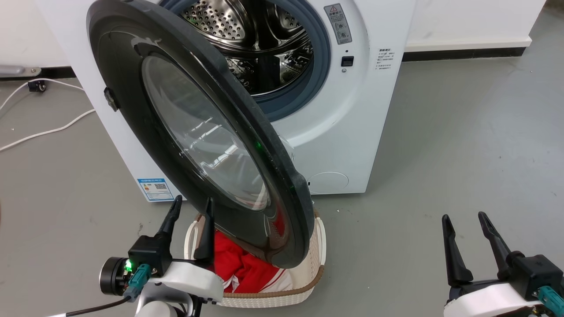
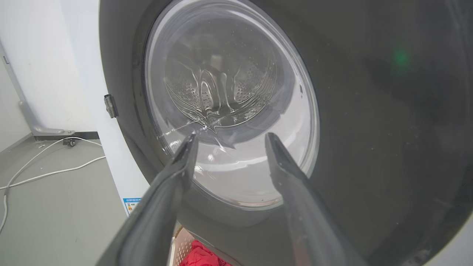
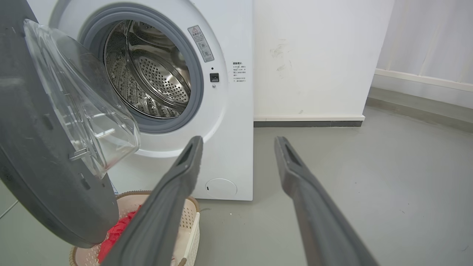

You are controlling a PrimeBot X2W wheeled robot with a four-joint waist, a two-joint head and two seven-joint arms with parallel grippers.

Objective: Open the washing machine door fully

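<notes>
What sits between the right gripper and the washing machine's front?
Bare grey floor, seen in the head view, separates the right gripper from the washing machine; the laundry basket lies further left, below the door.

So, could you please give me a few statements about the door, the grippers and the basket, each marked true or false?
1. The washing machine door stands partly open, with the steel drum showing behind it. True.
2. The left gripper is shut on the door's rim. False: it is open and empty, pointing at the door's outer face.
3. A basket with red cloth in it sits on the floor under the door. True.
4. The right gripper holds the red cloth. False: it is open and empty, away from the basket.
5. The drum is packed with laundry. False: what shows of it looks empty.
</notes>
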